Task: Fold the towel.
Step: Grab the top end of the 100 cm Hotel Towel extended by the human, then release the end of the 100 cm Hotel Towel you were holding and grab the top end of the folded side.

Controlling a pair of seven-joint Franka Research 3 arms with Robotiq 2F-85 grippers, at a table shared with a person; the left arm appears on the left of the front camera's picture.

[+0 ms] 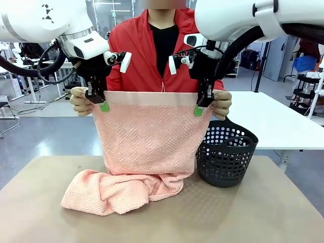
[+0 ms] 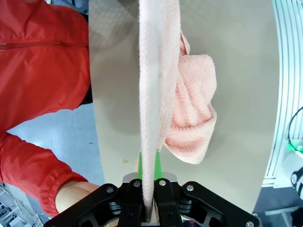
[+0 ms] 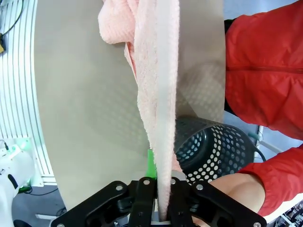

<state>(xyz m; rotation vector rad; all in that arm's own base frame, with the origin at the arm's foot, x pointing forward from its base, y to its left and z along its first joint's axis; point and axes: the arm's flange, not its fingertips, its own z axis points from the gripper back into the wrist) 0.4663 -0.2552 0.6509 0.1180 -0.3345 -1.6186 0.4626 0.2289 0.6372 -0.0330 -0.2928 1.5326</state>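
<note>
The salmon-pink towel [image 1: 147, 134] hangs stretched between both grippers, smooth band on top, its lower end bunched on the table. My left gripper [image 1: 101, 104] is shut on the towel's upper left corner; in the left wrist view the towel [image 2: 154, 94] runs up from between the green pads [image 2: 158, 165]. My right gripper [image 1: 200, 107] is shut on the upper right corner; in the right wrist view the towel [image 3: 158, 94] rises from its closed fingers. The person's hands [image 1: 80, 101] [image 1: 221, 104] hold the same top corners just outside each gripper.
A black perforated basket [image 1: 226, 154] stands on the table [image 1: 253, 212] right of the towel, close under my right gripper, seen also as the basket [image 3: 213, 146] in the right wrist view. The person in a red jacket [image 1: 152, 50] stands directly behind the towel.
</note>
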